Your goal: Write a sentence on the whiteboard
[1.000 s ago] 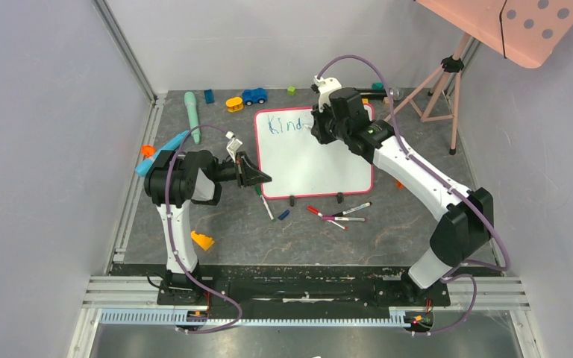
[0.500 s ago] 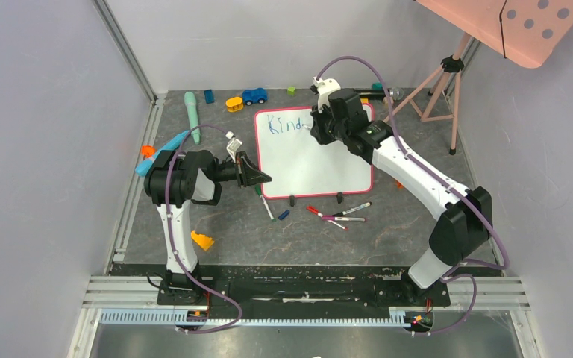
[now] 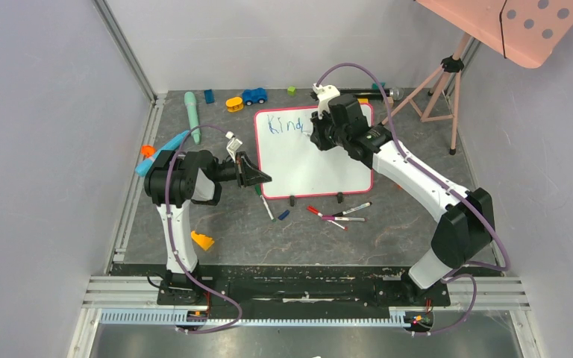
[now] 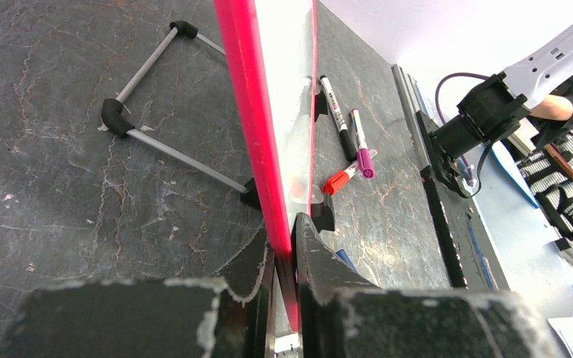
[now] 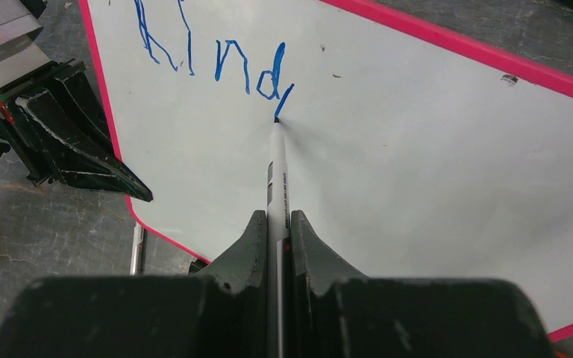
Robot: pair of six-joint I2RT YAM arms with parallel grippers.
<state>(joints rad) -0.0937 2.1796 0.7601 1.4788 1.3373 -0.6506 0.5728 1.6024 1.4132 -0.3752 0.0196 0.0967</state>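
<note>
Slate tabletop [image 3: 388, 239], one whiteboard [image 3: 315, 168], four letters [image 3: 284, 125]

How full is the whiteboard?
Mostly empty: the whiteboard shows only blue letters, "Kind" plus one stroke, in one corner; the rest is bare.

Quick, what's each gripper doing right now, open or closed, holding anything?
Left gripper: closed on the whiteboard edge.
Right gripper: closed on a marker, tip at the board.
</note>
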